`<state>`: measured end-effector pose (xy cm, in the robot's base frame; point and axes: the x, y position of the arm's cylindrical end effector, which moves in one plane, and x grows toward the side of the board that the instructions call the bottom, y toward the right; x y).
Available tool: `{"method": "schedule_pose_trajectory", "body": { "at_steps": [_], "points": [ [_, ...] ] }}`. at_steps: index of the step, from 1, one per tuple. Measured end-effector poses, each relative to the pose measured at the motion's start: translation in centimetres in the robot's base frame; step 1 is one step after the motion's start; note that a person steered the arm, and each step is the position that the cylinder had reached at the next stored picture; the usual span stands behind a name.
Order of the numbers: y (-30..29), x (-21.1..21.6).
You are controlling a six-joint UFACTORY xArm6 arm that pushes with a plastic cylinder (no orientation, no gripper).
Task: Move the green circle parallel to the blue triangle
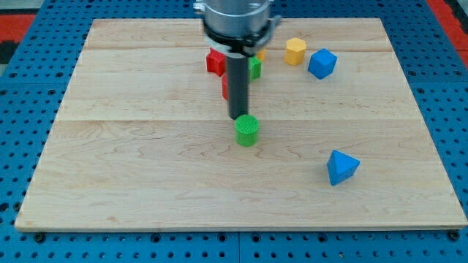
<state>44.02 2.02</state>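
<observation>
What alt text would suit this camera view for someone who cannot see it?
My tip touches the green circle from the view's top on a wooden board. A blue triangle lies lower right; red, yellow and blue blocks sit near the top.

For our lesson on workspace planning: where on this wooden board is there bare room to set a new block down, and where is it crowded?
Bare: the whole strip along the board on the view's left, and the view's bottom band between the green circle and the blue triangle. Crowded: the view's top middle, where red, green, yellow and blue blocks cluster behind my tip.
</observation>
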Motion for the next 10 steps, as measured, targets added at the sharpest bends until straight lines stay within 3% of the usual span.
{"method": "schedule_pose_trajectory", "body": {
  "at_steps": [3,6,8,10],
  "points": [
    [-1.6,-0.7],
    [-1.6,4.4],
    [1.7,2.5],
    [1.8,6.0]
  ]
}}
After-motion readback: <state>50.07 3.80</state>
